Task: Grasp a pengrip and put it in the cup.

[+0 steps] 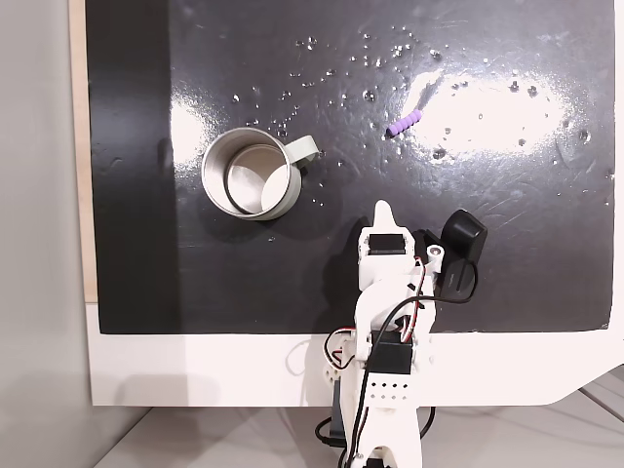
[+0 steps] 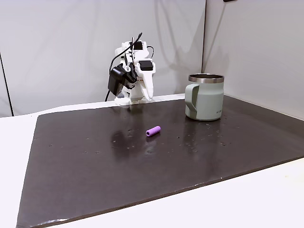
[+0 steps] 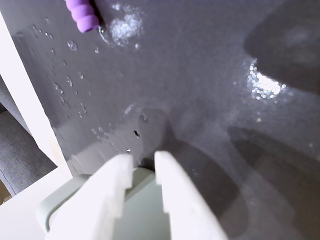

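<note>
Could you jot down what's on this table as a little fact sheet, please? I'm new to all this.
surface: dark mat on a white table
pengrip: light-purple ribbed tube, lying on the mat, nothing touching it
cup: upright metal mug with handle, looks empty in a fixed view from above
gripper: white, two fingers, close together, holding nothing, apart from both items
task progress: not begun

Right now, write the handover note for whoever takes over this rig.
Gripper: empty; its fingers are nearly together in the wrist view, above the mat, arm folded back near its base.
Pengrip: lying free on the dark mat, in the overhead-looking fixed view to the right of the cup.
Cup: upright, nothing seen inside.
Done: nothing yet.
Left: reach, grasp the pengrip, drop it in the cup.
</note>
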`<state>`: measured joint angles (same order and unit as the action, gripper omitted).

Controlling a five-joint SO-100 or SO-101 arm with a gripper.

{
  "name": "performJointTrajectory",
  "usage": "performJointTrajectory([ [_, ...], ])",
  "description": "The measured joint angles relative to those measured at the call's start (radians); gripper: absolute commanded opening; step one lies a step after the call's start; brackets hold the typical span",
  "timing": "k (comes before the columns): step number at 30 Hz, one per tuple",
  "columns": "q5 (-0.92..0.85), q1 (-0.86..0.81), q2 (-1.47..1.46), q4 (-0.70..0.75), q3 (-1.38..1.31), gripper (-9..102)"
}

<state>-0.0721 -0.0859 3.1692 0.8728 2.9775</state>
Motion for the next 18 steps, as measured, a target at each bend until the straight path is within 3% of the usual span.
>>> performJointTrajectory([
  [18,0.028,0.020,0.000,-0.041,-0.003,0],
])
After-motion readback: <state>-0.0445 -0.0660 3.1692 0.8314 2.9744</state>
